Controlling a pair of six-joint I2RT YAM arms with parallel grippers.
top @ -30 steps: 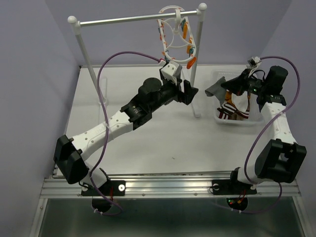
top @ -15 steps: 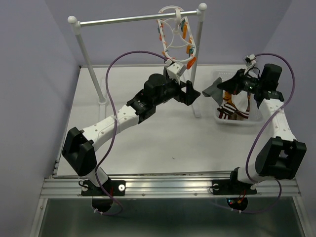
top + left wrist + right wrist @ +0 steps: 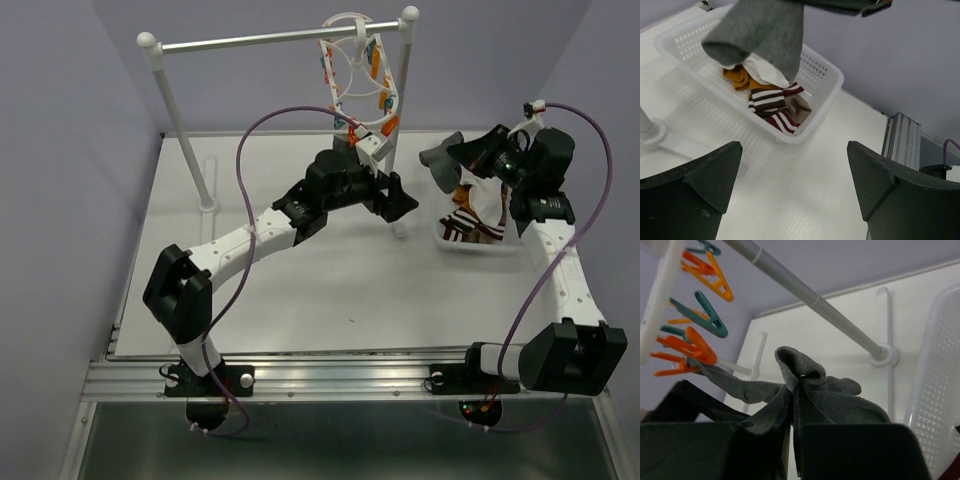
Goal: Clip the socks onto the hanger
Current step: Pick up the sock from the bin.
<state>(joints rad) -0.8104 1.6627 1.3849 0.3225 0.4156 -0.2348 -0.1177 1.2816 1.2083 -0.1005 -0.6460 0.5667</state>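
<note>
My right gripper point(image 3: 470, 157) is shut on a grey sock point(image 3: 441, 159) and holds it in the air above the left end of the white basket point(image 3: 500, 245). The sock shows bunched between my jaws in the right wrist view point(image 3: 810, 390) and hanging in the left wrist view point(image 3: 762, 35). The white hanger point(image 3: 358, 80) with orange and teal clips point(image 3: 702, 342) hangs from the rail. My left gripper point(image 3: 398, 200) is open and empty, just below the hanger, facing the basket. Mustard, white and brown striped socks point(image 3: 770, 97) lie in the basket.
The metal rail stand point(image 3: 280, 38) with white ball-topped posts spans the back; its right post point(image 3: 398, 150) stands between my two grippers, its foot point(image 3: 650, 132) on the table. The table's front edge rail lies in front of the basket.
My right gripper has lifted the grey sock up and slightly back, above the basket. My left arm has stretched further right, bringing its gripper close under the hanger by the post.
</note>
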